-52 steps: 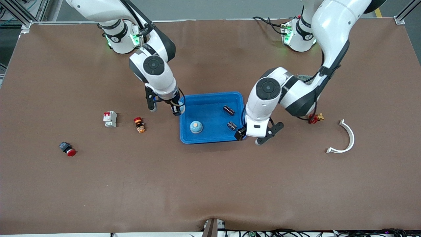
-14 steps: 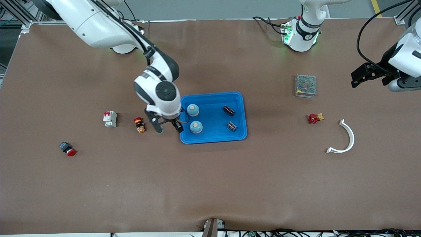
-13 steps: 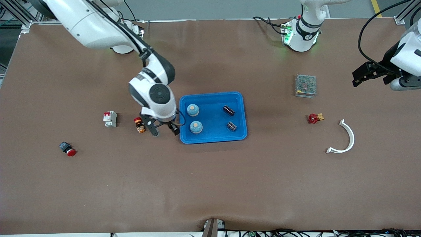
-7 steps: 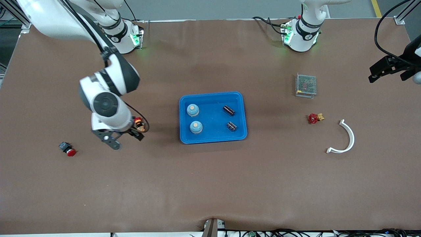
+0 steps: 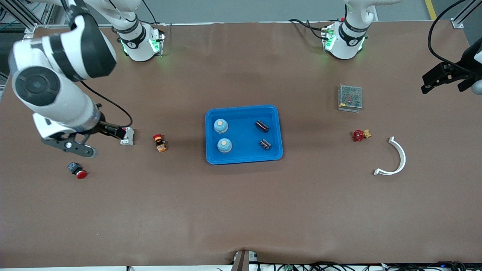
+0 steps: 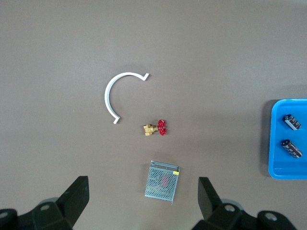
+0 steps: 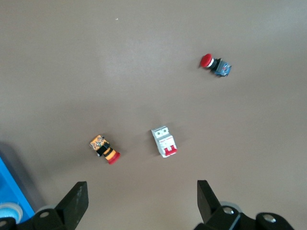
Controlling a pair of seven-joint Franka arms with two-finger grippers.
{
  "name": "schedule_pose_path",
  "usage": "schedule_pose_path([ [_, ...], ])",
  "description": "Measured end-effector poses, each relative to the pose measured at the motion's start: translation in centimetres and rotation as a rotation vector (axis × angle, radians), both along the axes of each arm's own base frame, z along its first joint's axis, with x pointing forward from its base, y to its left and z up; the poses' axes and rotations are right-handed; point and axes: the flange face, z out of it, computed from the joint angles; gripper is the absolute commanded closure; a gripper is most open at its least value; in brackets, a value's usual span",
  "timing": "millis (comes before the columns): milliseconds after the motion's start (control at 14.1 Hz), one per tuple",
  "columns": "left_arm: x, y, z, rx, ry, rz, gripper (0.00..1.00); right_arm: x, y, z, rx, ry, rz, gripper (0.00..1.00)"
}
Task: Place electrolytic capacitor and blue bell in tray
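The blue tray [image 5: 241, 161] lies mid-table. In it stand two blue bells [image 5: 221, 125] [image 5: 224, 145] on the side toward the right arm. Two dark electrolytic capacitors [image 5: 262, 126] [image 5: 266, 144] lie on the side toward the left arm. My right gripper [image 5: 101, 141] hangs open and empty, high over the table beside the white breaker [image 5: 127, 136]. My left gripper [image 5: 448, 83] is open and empty, up over the left arm's end of the table. The left wrist view shows the tray's end [image 6: 277, 143] with both capacitors [image 6: 291, 121] [image 6: 291, 147]. The right wrist view catches a tray corner [image 7: 9, 187].
Toward the right arm's end lie an orange-and-red button [image 5: 159, 142] and a red mushroom button [image 5: 77, 170]. Toward the left arm's end sit a metal mesh box [image 5: 350, 97], a red-handled brass valve [image 5: 360, 134] and a white curved piece [image 5: 394, 158].
My right gripper has let go of a blue bell, left the tray's edge, risen and swung toward the right arm's end of the table. The left gripper has risen and moved far outward from the tray. A second blue bell now stands in the tray; the other things in it have not moved.
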Motion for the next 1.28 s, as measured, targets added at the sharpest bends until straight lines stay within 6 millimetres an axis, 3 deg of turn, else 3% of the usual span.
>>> schedule_pose_path([
  [568, 0.0, 0.8, 0.0, 0.000, 0.001, 0.019, 0.00, -2.9, -7.6, 11.2, 0.078, 0.055, 0.155, 0.00],
  [1065, 0.0, 0.8, 0.0, -0.001, 0.000, 0.019, 0.00, -4.6, -8.6, 16.4, 0.094, 0.036, 0.247, 0.00],
  [1278, 0.0, 0.8, 0.0, -0.001, 0.000, 0.019, 0.00, -4.6, -10.7, 17.0, 0.148, 0.033, 0.234, 0.00],
])
